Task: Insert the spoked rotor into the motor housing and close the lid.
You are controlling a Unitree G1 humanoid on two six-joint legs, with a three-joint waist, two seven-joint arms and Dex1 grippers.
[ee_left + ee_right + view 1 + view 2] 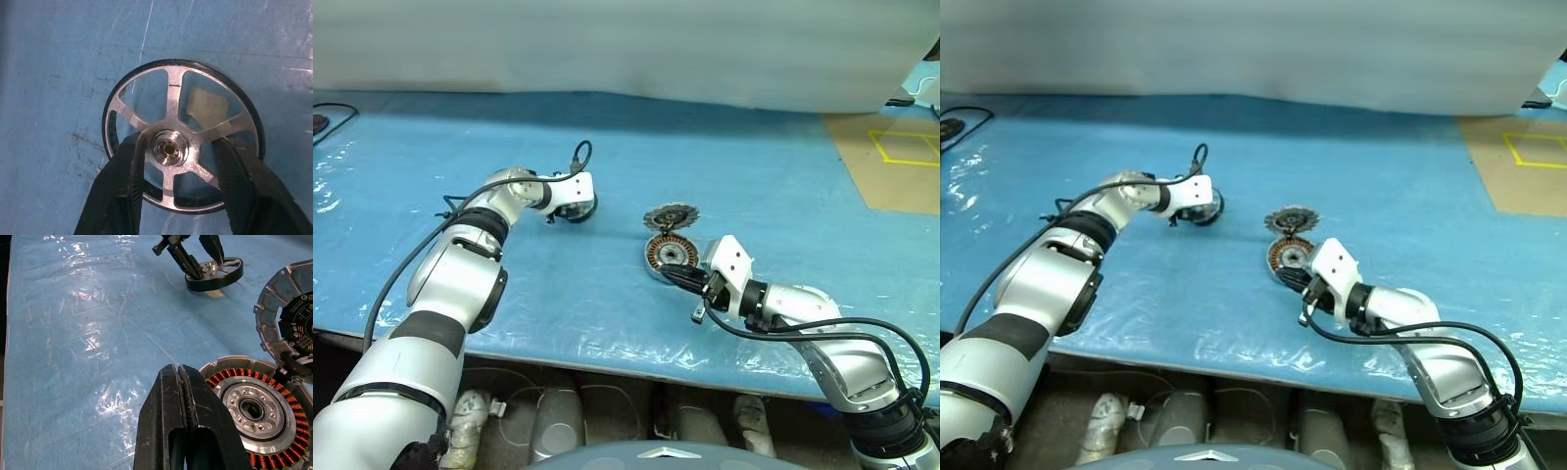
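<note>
The spoked rotor (168,149), a shiny silver wheel, is held tilted over the blue sheet at centre-left (578,209). My left gripper (180,142) is holding it. Its two black fingers (129,166) reach through the spoke openings on either side of the hub. The motor housing (254,409) with its copper windings sits at the table's centre (668,255). The ribbed lid (288,318) rests just behind it, against its rim (671,215). My right gripper (182,369) is shut and empty, right beside the housing's near edge (674,275).
A blue plastic-covered table (754,157) carries everything, and its front edge runs just below my arms. A brown board with yellow tape (891,162) lies at the far right. A black cable (333,117) sits at the far left.
</note>
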